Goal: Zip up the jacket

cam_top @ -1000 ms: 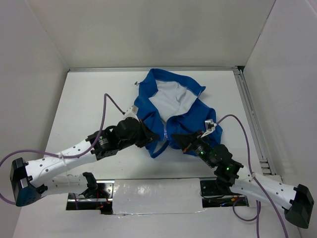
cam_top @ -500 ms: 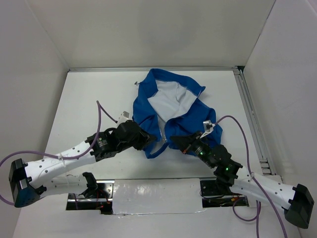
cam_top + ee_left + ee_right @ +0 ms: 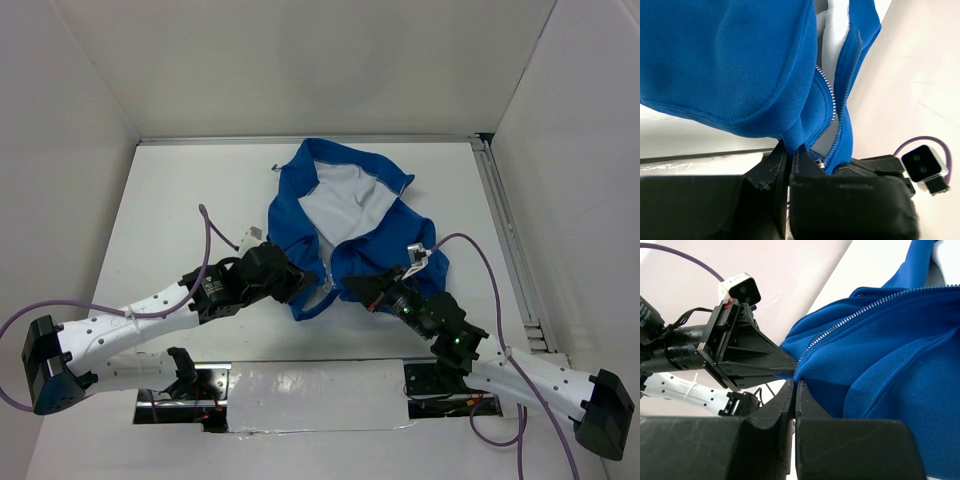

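Observation:
The blue jacket (image 3: 296, 212) lies bunched on the white table, collar at the far side and its white lining (image 3: 335, 205) showing. My left gripper (image 3: 303, 289) is shut on the blue hem fabric (image 3: 790, 131) at the left side of the zipper (image 3: 832, 102). Just to its right, my right gripper (image 3: 352, 290) is shut on the hem (image 3: 812, 371) at the foot of the zipper teeth (image 3: 860, 315). The two grippers face each other closely, and the left gripper (image 3: 752, 357) shows in the right wrist view. The zipper stands parted above the hem.
A metal rail (image 3: 505, 240) runs along the table's right edge. White walls enclose the far, left and right sides. Purple cables (image 3: 213, 240) loop off both arms. A taped panel (image 3: 310, 395) lies at the near edge between the arm bases.
My left gripper has turned a little almost in place, shifting the jacket's left front panel slightly with it. The right gripper has barely moved.

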{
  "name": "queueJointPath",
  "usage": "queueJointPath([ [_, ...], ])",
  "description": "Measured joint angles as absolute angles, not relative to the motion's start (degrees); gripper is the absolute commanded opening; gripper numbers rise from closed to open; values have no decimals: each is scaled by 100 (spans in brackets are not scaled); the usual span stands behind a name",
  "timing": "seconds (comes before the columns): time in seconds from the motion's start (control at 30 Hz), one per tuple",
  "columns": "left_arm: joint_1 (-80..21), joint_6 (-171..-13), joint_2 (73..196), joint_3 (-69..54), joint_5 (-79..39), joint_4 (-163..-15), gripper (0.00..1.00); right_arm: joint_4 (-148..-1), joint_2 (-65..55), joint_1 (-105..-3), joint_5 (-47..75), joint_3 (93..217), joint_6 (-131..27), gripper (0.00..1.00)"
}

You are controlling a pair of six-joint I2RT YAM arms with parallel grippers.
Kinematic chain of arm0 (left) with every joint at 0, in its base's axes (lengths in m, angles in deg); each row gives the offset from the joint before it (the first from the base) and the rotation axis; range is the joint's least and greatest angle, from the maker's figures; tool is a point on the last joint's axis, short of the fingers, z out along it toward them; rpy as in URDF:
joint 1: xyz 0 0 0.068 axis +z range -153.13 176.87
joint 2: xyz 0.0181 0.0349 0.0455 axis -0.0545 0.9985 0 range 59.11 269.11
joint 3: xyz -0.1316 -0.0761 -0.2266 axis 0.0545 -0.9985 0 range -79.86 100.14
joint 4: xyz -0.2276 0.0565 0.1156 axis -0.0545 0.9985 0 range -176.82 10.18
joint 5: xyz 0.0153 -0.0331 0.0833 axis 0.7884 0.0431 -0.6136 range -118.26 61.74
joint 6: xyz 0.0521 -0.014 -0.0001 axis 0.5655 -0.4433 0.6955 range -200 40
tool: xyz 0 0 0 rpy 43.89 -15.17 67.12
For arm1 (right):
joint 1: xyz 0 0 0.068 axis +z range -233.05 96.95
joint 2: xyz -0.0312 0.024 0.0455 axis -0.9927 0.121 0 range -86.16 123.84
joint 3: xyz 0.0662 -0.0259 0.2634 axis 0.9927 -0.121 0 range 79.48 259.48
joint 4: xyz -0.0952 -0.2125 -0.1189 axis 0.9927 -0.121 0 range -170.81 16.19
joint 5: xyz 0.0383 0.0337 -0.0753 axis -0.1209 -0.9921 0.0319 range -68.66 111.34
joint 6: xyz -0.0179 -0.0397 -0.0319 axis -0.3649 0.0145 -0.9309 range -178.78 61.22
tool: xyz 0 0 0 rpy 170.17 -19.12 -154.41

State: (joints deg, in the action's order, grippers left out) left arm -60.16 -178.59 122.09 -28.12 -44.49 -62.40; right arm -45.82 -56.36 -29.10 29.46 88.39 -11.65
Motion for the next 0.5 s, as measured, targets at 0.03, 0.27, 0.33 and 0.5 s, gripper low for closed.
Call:
queueJointPath([
  [0.03,-6016,-17898,12209,-2812,-4449,-6240,0,-4582,-5629,-2910,2942,8836,-1165,0],
  [0.27,-6018,-17987,12211,-2805,-4466,-6111,0,-4989,-5494,-2910,3101,8926,-1171,0],
  [0.33,-6018,-18095,12211,-2799,-4523,-5827,0,-5577,-5371,-2910,3219,9125,-1202,0],
  [0.5,-6021,-18215,12091,-3065,-4600,-5221,0,-6923,-4563,-2875,3136,9560,-1346,0],
])
